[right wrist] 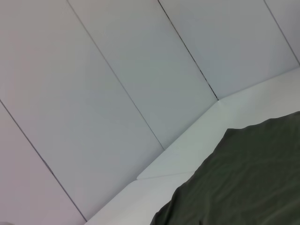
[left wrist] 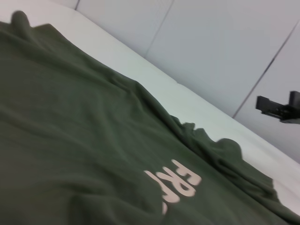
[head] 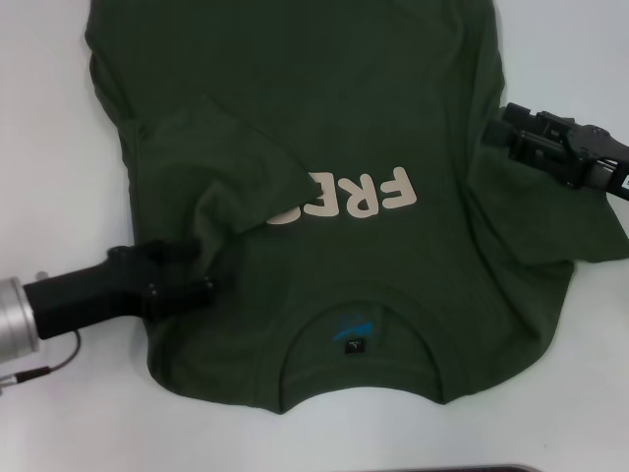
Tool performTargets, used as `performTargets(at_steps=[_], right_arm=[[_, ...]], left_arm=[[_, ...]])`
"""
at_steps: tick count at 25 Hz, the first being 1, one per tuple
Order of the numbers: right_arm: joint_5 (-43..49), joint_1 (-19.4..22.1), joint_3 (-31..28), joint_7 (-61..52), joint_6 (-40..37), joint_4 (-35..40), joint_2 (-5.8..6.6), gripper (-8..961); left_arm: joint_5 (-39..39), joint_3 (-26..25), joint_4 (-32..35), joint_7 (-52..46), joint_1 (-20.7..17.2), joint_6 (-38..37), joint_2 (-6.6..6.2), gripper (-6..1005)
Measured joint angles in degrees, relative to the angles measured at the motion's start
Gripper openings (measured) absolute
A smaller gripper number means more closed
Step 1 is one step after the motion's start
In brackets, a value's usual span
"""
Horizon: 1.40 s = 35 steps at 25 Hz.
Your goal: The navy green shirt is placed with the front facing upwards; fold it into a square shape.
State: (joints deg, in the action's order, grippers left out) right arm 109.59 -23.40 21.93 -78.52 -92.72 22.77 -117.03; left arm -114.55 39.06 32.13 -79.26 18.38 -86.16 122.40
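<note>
The navy green shirt (head: 373,118) lies flat on the white table (head: 49,128), front up, its collar and tag (head: 351,332) nearest me. Its left sleeve (head: 221,167) is folded inward over the chest and covers part of the cream letters (head: 369,197). My left gripper (head: 209,283) moves over the shirt by the left shoulder, at the base of that folded sleeve. The shirt (left wrist: 84,140) and its letters (left wrist: 176,185) fill the lower left of the left wrist view. At the shirt's right edge, above the right sleeve, my right gripper (head: 498,133) stands open, holding nothing. The left wrist view catches that same right gripper (left wrist: 276,107) off the cloth.
White table surface (head: 580,59) surrounds the shirt on both sides. A pale panelled wall (right wrist: 117,70) stands behind the table's far edge (right wrist: 187,154). A dark strip (head: 482,468) shows at the near table edge.
</note>
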Motion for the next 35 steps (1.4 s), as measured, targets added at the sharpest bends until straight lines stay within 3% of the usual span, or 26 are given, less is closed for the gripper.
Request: performTargets(at_steps=[6, 21, 30, 35], right_arm=[[0.0, -0.08, -0.04, 0.01, 0.0, 0.0, 0.11, 699], [-0.01, -0.11, -0.05, 0.26, 0.01, 0.0, 0.01, 698], [-0.06, -0.09, -0.04, 0.18, 0.16, 0.0, -0.01, 698], [0.08, 0.95, -0.17, -2.81, -0.21, 1.51, 0.64, 694]], left_arm=[[-1.64, 1.09, -2.5, 0.6, 1.59, 0.82, 1.33, 843], [-1.92, 1.45, -4.22, 0.78, 3.04, 1.68, 1.43, 843], [1.67, -3.61, -2.13, 3.83, 3.41, -10.74, 1.05, 842], [6.01, -5.11, -2.03, 3.8, 3.91, -13.42, 1.16, 842]])
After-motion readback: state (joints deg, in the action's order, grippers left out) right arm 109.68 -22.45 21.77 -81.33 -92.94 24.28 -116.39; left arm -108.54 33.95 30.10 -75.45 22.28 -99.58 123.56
